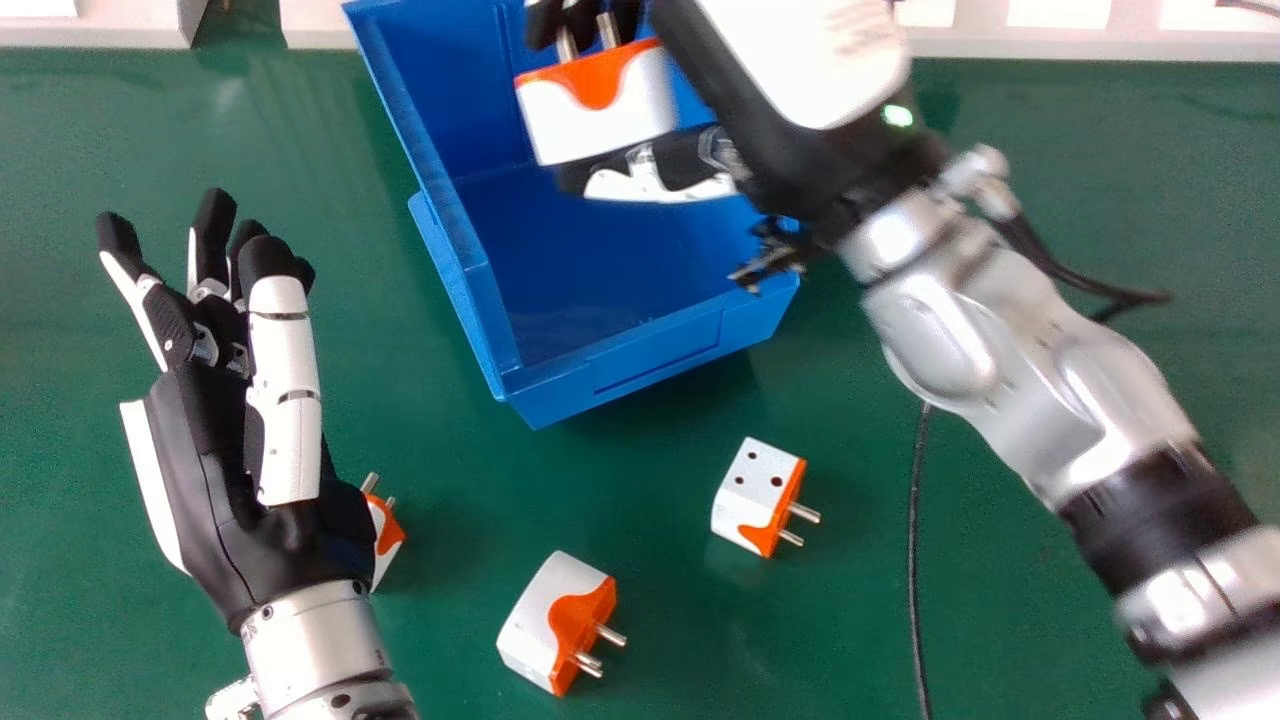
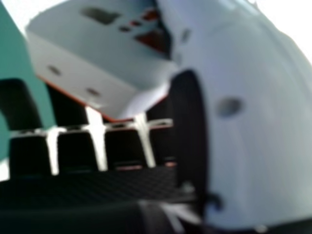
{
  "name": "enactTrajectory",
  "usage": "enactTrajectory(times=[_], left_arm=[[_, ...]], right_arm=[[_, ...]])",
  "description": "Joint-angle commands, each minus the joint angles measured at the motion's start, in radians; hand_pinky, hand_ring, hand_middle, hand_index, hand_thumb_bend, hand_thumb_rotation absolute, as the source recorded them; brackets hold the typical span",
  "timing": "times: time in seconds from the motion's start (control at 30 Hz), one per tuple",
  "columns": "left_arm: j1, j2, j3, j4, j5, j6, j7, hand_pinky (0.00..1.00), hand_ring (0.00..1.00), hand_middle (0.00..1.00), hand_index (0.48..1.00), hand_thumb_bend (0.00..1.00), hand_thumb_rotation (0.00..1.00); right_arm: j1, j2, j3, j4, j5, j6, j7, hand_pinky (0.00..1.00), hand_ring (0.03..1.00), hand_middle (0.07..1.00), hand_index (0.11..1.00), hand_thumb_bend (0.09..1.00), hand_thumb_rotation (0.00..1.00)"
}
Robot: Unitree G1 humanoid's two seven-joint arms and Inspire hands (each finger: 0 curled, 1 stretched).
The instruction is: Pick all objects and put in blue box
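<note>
The left hand (image 1: 215, 470) lies over the green table (image 1: 850, 650), fingers loosely extended and holding nothing. Nearest among the loose pieces is a white-and-orange plug adapter (image 1: 545, 625), tilted on the tabletop with its metal pins sideways; just beside the left wrist a half-hidden adapter (image 1: 386, 530) peeks out, and a bit farther on sits a third adapter (image 1: 757, 495), socket holes up. All look like hard, stiff plastic, probably light but smooth enough to slip, so the broad white sides seem the best place to pinch, keeping fingertips off the pins, which could catch or twist the grip. Beyond them stands the blue box (image 1: 640, 365), and over its interior the right hand (image 1: 790, 90) has its fingers and thumb closed on a fourth adapter (image 1: 610, 105), whose pins point toward the fingers. That grip looks firm enough for so rigid a body; the next move likely calls for lowering it a little and opening cleanly, so the pins don't snag and the hard casing doesn't bounce
</note>
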Motion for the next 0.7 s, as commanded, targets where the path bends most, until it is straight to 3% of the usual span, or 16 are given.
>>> enactTrajectory(times=[0.0,0.13,0.23,0.4,0.57,0.67], left_arm=[[-0.008,-0.109,0.001,-0.013,0.016,-0.017,0.010,0.87,0.93,0.93,0.908,0.42,0.48],[-0.015,-0.104,0.003,-0.009,0.013,-0.021,0.007,0.86,0.92,0.93,0.909,0.42,0.48],[-0.015,-0.097,0.006,-0.013,0.019,-0.016,0.006,0.86,0.93,0.93,0.913,0.42,0.49],[-0.019,-0.093,0.009,-0.015,0.017,-0.012,0.005,0.87,0.93,0.94,0.916,0.42,0.51],[-0.029,-0.095,0.012,-0.011,0.030,-0.006,0.012,0.86,0.93,0.94,0.913,0.42,0.52],[-0.037,-0.098,0.012,-0.009,0.030,-0.002,0.014,0.86,0.92,0.93,0.910,0.41,0.52]], right_arm=[[-0.123,0.043,0.024,0.156,-0.010,0.022,-0.027,0.35,0.435,0.488,0.505,0.500,0.00],[-0.205,0.105,0.074,0.380,-0.027,0.109,0.006,0.38,0.446,0.478,0.514,0.500,0.00],[-0.228,0.138,0.120,0.483,-0.039,0.195,0.071,0.38,0.464,0.493,0.497,0.500,0.00],[-0.248,0.158,0.181,0.532,-0.060,0.289,0.167,0.32,0.463,0.543,0.508,0.494,0.00],[-0.269,0.166,0.199,0.541,-0.051,0.332,0.254,0.30,0.440,0.545,0.536,0.490,0.00],[-0.286,0.169,0.219,0.542,-0.060,0.360,0.323,0.31,0.456,0.555,0.533,0.490,0.00]])
